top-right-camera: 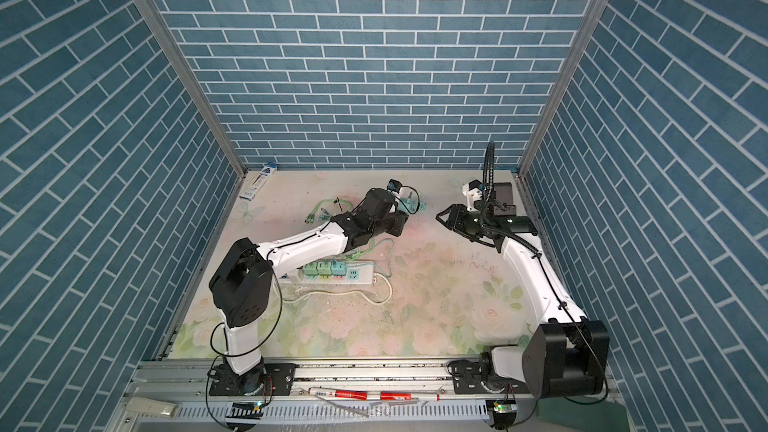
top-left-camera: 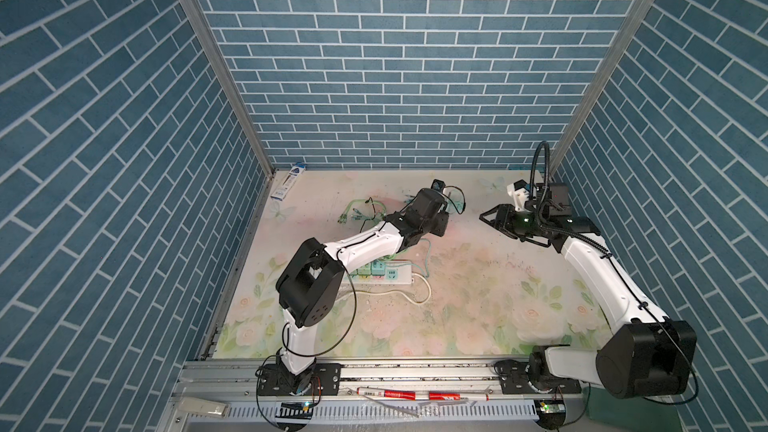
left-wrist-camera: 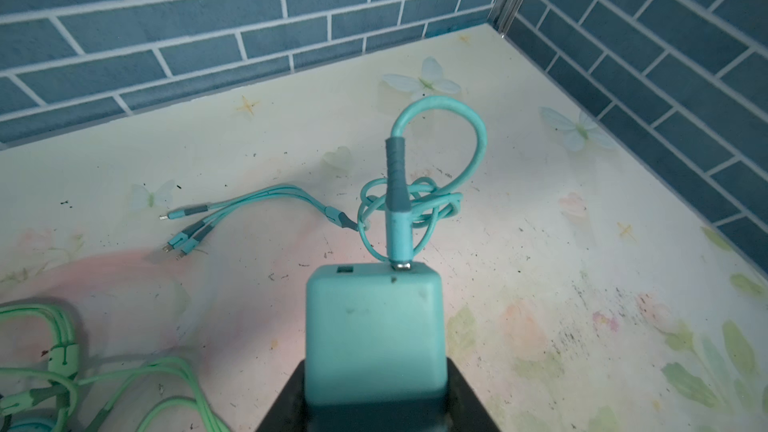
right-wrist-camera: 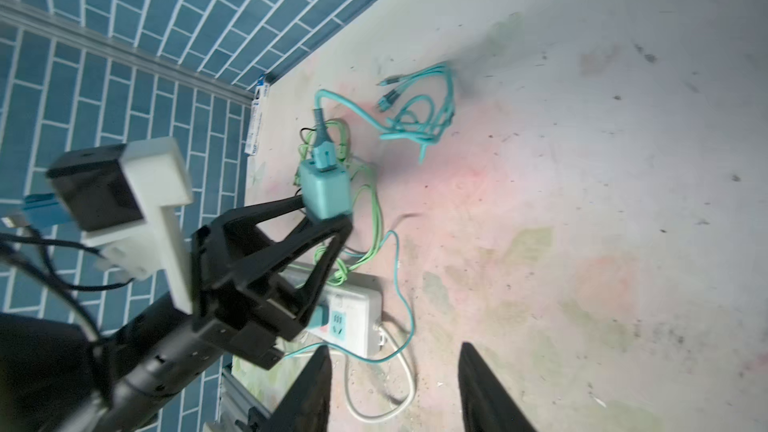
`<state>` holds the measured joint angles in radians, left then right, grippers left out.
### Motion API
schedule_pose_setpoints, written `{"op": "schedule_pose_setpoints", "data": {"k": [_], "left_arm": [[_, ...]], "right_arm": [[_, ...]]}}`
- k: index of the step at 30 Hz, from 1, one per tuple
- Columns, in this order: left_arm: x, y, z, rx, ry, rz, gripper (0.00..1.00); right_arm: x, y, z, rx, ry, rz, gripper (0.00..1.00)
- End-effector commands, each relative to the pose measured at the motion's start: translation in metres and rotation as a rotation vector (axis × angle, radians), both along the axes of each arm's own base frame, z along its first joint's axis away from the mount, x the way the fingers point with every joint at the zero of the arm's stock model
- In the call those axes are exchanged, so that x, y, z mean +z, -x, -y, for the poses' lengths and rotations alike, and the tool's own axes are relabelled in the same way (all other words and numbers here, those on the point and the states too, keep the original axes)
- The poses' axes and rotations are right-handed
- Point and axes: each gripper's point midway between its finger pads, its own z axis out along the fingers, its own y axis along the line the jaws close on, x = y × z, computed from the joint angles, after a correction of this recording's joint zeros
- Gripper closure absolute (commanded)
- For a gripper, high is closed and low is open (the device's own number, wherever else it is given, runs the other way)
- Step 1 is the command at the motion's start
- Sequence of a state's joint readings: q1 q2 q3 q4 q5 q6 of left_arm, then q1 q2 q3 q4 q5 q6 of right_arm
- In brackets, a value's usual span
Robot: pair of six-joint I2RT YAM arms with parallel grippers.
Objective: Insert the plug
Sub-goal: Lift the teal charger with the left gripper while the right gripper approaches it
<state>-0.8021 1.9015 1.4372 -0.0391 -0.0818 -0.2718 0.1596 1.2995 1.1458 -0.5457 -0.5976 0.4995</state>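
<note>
My left gripper (left-wrist-camera: 376, 392) is shut on the plug (left-wrist-camera: 376, 326), a teal charger cube held above the table. A teal cable (left-wrist-camera: 432, 197) runs from a port in the cube's face and lies coiled on the table behind it. The right wrist view shows the same plug (right-wrist-camera: 326, 193) pinched between the left gripper's black fingers (right-wrist-camera: 286, 207). The white power strip (top-left-camera: 397, 276) lies nearer the front, partly under the left arm, with teal and green plugs in it and one free socket (top-right-camera: 353, 275). My right gripper (top-left-camera: 492, 224) hovers open and empty to the right.
Light green cables (top-left-camera: 361, 211) lie tangled left of the left gripper. A blue-and-white box (top-left-camera: 286, 184) leans in the back left corner. Red-and-white markers (top-left-camera: 399, 394) rest on the front rail. Brick-patterned walls close in three sides.
</note>
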Motion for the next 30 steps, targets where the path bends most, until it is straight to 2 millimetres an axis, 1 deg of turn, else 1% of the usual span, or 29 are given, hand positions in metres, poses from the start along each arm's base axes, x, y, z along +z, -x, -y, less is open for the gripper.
{"op": "schedule_pose_setpoints", "data": {"k": [1,4,8,14,20,25,30], "left_arm": [[0.014,-0.001,0.004,-0.005,0.051,0.065,0.75],[0.014,0.003,0.005,-0.022,0.058,0.067,0.75],[0.017,0.011,0.004,-0.033,0.098,0.086,0.76],[0.015,0.021,0.001,-0.045,0.099,0.088,0.76],[0.019,0.03,0.0,-0.062,0.111,0.105,0.77],[0.021,0.04,0.002,-0.101,0.127,0.122,0.78],[0.019,0.046,0.006,-0.133,0.125,0.113,0.78]], "right_arm": [[0.013,0.016,-0.02,0.115,0.031,0.006,0.51],[0.012,0.014,-0.035,0.145,0.042,0.011,0.51],[0.008,0.006,-0.046,0.149,0.042,0.019,0.5],[0.002,-0.001,-0.065,0.19,0.025,0.008,0.5],[-0.008,-0.014,-0.074,0.209,0.021,-0.011,0.51],[-0.009,-0.024,-0.079,0.231,0.03,-0.005,0.51],[-0.009,-0.028,-0.084,0.279,0.031,-0.01,0.51]]}}
